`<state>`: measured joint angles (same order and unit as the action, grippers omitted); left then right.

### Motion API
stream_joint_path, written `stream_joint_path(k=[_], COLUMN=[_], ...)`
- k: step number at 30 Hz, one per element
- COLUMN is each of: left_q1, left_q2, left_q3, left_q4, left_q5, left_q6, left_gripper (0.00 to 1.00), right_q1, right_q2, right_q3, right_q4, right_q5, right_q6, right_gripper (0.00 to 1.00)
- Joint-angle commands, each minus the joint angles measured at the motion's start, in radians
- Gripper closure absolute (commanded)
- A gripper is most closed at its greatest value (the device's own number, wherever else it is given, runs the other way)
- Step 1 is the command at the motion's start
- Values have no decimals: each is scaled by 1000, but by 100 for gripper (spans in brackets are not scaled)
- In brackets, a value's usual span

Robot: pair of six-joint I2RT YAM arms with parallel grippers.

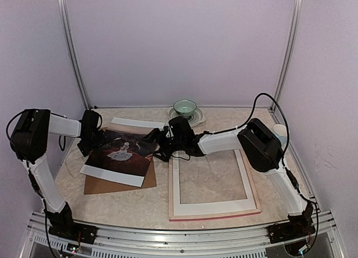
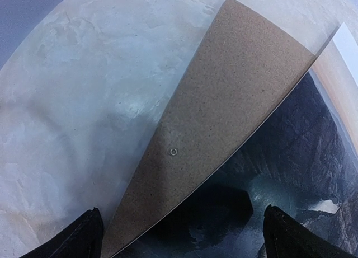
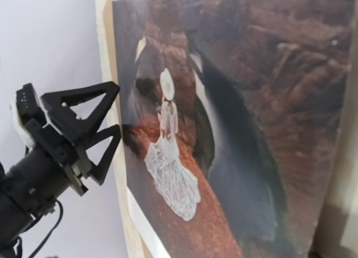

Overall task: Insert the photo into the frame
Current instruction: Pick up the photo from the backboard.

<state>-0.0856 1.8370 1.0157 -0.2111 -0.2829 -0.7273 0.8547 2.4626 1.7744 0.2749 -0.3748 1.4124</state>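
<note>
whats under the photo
A brown backing board lies under the photo, showing along its near, left and right edges. The rest of the board, and anything else beneath, is hidden by the photo.

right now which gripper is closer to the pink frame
Right. The right gripper sits by the pink frame's far left corner, at the photo's right edge. The left gripper is across the photo, at its left edge, farther from the frame.

The photo [image 1: 124, 151], a dark print of a figure in a white dress among brown rock, lies face up and askew on the desk's [image 1: 112, 205] left half. The pink-rimmed frame [image 1: 215, 216] lies flat just to its right.
</note>
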Motion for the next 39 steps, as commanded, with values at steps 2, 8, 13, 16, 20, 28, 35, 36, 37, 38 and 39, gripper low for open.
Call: stream_joint_path(k=[2,8,13,16,20,28,35,36,37,38,39], left_q1=[-11,-12,-17,-19,-19,-23,-25,-26,-26,-26,-27], left_q2=[38,38,36,35,29,25,20,20,19,18,16], left_q3=[1,1,0,-2,-2,-5,-6,-6,-6,-6,-6], left_q4=[-40,-41,-40,-41,-43,-40,-39,-39,-40,-40,-40], left_q5=[43,47,47,49,50,54,57,57,58,57,56], left_q6=[-3,-2,-4,-4,-4,-6,-7,-7,-7,-7,-7], left_gripper=[2,2,2,2,2,2,2,2,2,2,2], right_q1=[-9,-4,0,0,4,13,18,18,18,18,19], right_q2=[-1,21,33,43,60,92,119,124,129,132,134], right_q3=[-20,-27,-16,-8,-2,31,67,75,83,86,87], right_q4=[94,164,151,136,142,143,166,163,162,164,165], right_q5=[-37,-77,-84,-88,-95,-86,-89,-91,-94,-95,-99], right_q6=[20,35,25,12,13,0,3,2,3,5,9], right_gripper=[13,28,34,38,44,50,65,67,70,74,78])
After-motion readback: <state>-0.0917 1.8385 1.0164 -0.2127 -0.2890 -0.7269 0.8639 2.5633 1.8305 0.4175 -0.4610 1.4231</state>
